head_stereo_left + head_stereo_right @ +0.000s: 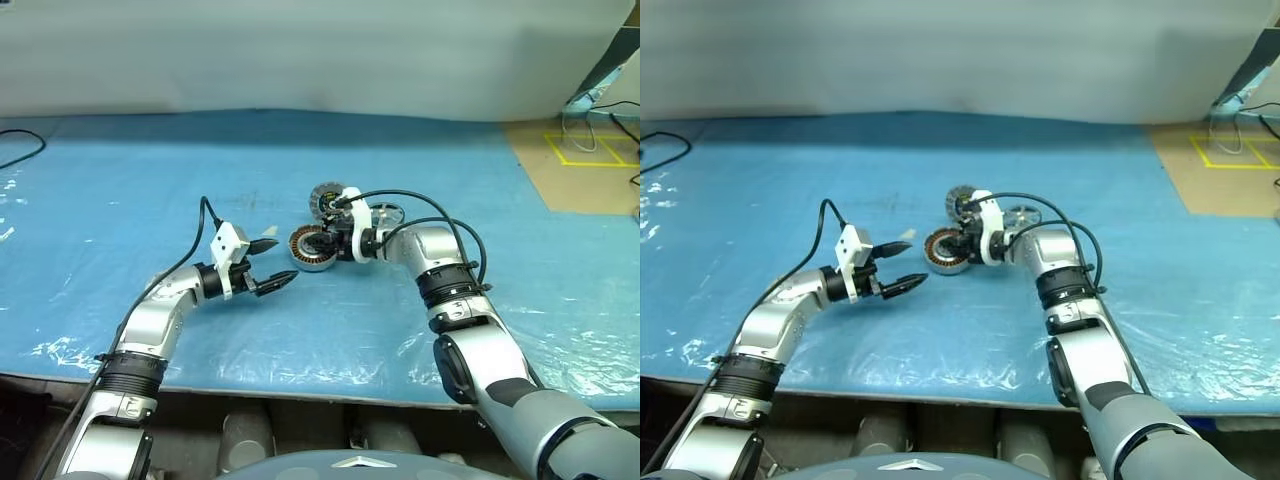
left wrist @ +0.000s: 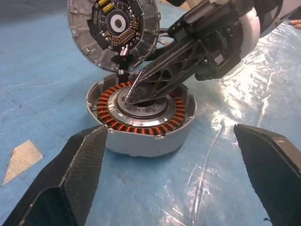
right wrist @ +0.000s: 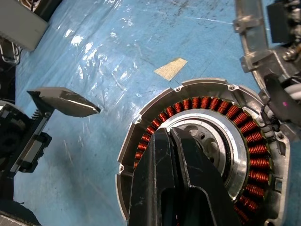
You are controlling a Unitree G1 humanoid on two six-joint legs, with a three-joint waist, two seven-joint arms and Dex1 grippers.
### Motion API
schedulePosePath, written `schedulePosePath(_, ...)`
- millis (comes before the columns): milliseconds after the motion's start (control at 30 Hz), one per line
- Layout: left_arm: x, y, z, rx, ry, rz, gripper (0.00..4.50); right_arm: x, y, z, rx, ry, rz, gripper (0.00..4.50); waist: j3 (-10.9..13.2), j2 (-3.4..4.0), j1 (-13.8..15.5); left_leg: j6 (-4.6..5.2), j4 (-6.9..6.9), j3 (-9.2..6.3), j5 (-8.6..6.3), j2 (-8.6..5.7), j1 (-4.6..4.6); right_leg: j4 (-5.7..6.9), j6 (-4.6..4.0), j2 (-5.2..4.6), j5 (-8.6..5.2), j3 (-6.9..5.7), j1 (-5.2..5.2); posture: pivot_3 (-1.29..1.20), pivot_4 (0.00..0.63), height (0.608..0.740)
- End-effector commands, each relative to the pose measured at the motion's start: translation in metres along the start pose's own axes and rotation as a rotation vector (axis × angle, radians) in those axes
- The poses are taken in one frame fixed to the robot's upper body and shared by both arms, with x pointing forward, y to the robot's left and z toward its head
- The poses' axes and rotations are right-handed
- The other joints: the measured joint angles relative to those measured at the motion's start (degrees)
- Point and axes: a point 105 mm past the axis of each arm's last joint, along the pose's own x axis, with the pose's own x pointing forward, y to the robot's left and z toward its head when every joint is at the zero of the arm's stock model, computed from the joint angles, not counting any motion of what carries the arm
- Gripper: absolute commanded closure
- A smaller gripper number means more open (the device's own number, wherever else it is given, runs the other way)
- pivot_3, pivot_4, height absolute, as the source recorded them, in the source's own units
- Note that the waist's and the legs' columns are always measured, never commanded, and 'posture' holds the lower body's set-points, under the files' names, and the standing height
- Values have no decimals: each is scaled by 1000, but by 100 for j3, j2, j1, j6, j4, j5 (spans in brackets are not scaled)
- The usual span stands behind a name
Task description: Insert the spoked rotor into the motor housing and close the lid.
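Blue plastic sheeting [image 1: 150, 180] covers the table in front of me, with a small tan tape patch [image 3: 170, 68] stuck on it near the motor housing [image 1: 310, 250]. The housing sits mid-table, copper windings ringing a silvery centre. Just behind it the lid [image 2: 112, 29] stands tilted on edge, circuit-board face showing, joined to the housing by short wires. The spoked rotor [image 1: 384, 214] lies flat behind my right forearm, beside the lid. My right gripper [image 2: 134, 94] has its fingers pressed together, tips down in the housing's centre, holding nothing. My left gripper [image 1: 272, 263] hovers wide open and empty, just beside the housing, aimed at it.
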Motion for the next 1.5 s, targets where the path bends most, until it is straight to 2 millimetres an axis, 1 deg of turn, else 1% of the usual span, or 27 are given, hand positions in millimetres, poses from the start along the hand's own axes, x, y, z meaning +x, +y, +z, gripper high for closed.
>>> schedulePosePath(33, 3, -2, 14, 40, -32, -19, 0, -6, -46, -73, 224, 214, -241, 4458, -12, 2, 1, 0, -12, -1, 0, -2, 5, -4, 1, 0, -1, 1, 1, 0, 150, 740)
schedulePosePath(100, 4, -3, 14, 39, -33, -20, 0, -6, -46, -75, 252, 209, -235, 4458, -25, 9, 1, -1, -26, -4, 1, -3, 13, -5, 2, 0, -1, 1, 2, 0, 150, 740)
schedulePosePath(133, 4, -3, 14, 39, -33, -20, 0, -5, -41, -71, 237, 195, -204, 4458, -27, 13, 5, -1, -30, -6, 1, -3, 15, -5, 3, 0, -2, 1, 2, 0, 150, 740)
schedulePosePath(200, 4, -3, 13, 38, -31, -20, 0, -4, -19, -46, 179, 87, -69, 4458, -27, 13, 41, -2, -38, -9, 1, -4, 11, -8, 5, 0, -3, 1, -4, 0, 150, 740)
schedulePosePath(233, 4, -3, 12, 38, -30, -20, 0, -6, -9, -29, 119, 10, -16, 4458, -27, 13, 69, -2, -43, -10, 1, -4, 1, -11, 6, 0, -4, 0, -14, 0, 150, 740)
schedulePosePath(300, 3, -3, 12, 37, -29, -19, 0, -15, 5, -4, 31, -118, 56, 4458, -26, 13, 89, -6, -44, -8, 4, -3, -29, -12, 6, 1, -4, 0, -40, 0, 150, 740)
schedulePosePath(367, 3, -3, 12, 37, -29, -18, 0, -20, 9, 8, -34, -179, 66, 4458, -24, 13, 85, -23, -40, 2, 15, 0, -62, -9, 6, 5, -3, -2, -67, 0, 150, 740)
schedulePosePath(400, 3, -3, 12, 37, -29, -18, 0, -24, 13, 16, -33, -218, 90, 4458, -24, 12, 80, -35, -36, 2, 22, 1, -87, -7, -22, 9, 12, -3, -90, 0, 150, 740)
schedulePosePath(467, 4, -3, 12, 37, -30, -19, 0, -31, 24, 29, -53, -278, 162, 4458, -22, 8, 70, -39, -32, 6, 26, -4, -147, -1, -19, 12, 20, -4, -147, 0, 150, 740)
schedulePosePath(500, 4, -3, 12, 37, -29, -20, 0, -35, 32, 37, -69, -307, 201, 4458, -22, 8, 72, -26, -28, 6, 36, -5, -173, 3, -5, 18, 31, -8, -167, 0, 150, 740)
schedulePosePath(600, 3, -2, 12, 38, -28, -20, 0, -45, 51, 50, -97, -365, 293, 4458, -20, 6, 76, -24, -16, 3, 37, 9, -219, 1, -7, 60, 30, -14, -194, 0, 150, 740)
schedulePosePath(700, 3, -3, 12, 38, -27, -20, 0, -46, 58, 51, -144, -360, 302, 4458, -20, 6, 77, -38, -18, -2, 28, 27, -214, -1, -17, 83, 24, -11, -195, 0, 150, 740)
schedulePosePath(767, 3, -3, 12, 37, -28, -20, 0, -41, 58, 45, -215, -325, 265, 4458, -19, 6, 79, -60, -20, -2, 14, 29, -209, 4, -19, 83, 23, -11, -195, 0, 150, 740)
schedulePosePath(867, 4, -4, 13, 38, -29, -21, 0, -32, 56, 33, -375, -266, 199, 4458, -18, 5, 82, -66, -10, -2, 11, 29, -199, 7, -25, 80, 22, -8, -185, 0, 150, 740)
schedulePosePath(900, 4, -4, 14, 38, -30, -20, 0, -30, 57, 30, -418, -254, 188, 4458, -18, 5, 80, -67, -6, -2, 11, 28, -193, 5, -43, 79, 11, -6, -178, 0, 150, 740)
schedulePosePath(967, 4, -4, 14, 38, -31, -20, 0, -28, 57, 32, -434, -262, 173, 4458, -13, 5, 73, -67, 3, -2, 11, 23, -183, 5, -42, 76, 11, 1, -169, 0, 150, 740)
schedulePosePath(1033, 5, -4, 15, 38, -31, -21, 0, -26, 52, 34, -478, -266, 136, 4458, -13, 5, 74, -66, 14, -2, 11, 23, -182, 9, -44, 75, 13, 4, -168, 0, 150, 740)
schedulePosePath(1100, 5, -4, 15, 38, -31, -22, 0, -24, 45, 30, -527, -240, 112, 4458, -13, 5, 75, -66, 15, -2, 11, 24, -179, 10, -45, 75, 13, 4, -165, 0, 150, 740)
schedulePosePath(1200, 6, -5, 15, 37, -32, -25, 0, -21, 33, 26, -553, -218, 67, 4458, -13, 5, 75, -67, 15, -2, 12, 23, -181, 9, -45, 77, 14, 4, -164, 0, 150, 740)
schedulePosePath(1300, 6, -4, 15, 35, -31, -25, 0, -20, 29, 22, -589, -199, 58, 4458, -13, 4, 69, -66, 14, -3, 12, 24, -184, 10, -44, 80, 15, 4, -164, 0, 150, 740)
schedulePosePath(1367, 6, -4, 14, 35, -30, -24, 0, -18, 25, 17, -620, -178, 42, 4458, -13, 4, 60, -66, 14, -5, 12, 25, -184, 10, -27, 81, 26, 3, -164, 0, 150, 740)
schedulePosePath(1433, 6, -4, 13, 33, -28, -24, 0, -14, 17, 12, -623, -158, 7, 4458, -13, 4, 58, -66, 14, -6, 12, 26, -182, 12, -27, 82, 26, 2, -164, 0, 150, 740)
schedulePosePath(1500, 6, -4, 11, 32, -26, -24, 0, -11, 9, 7, -582, -141, -18, 4458, -13, 4, 57, -65, 17, -5, 12, 27, -182, 14, -33, 81, 22, 3, -164, 0, 150, 740)
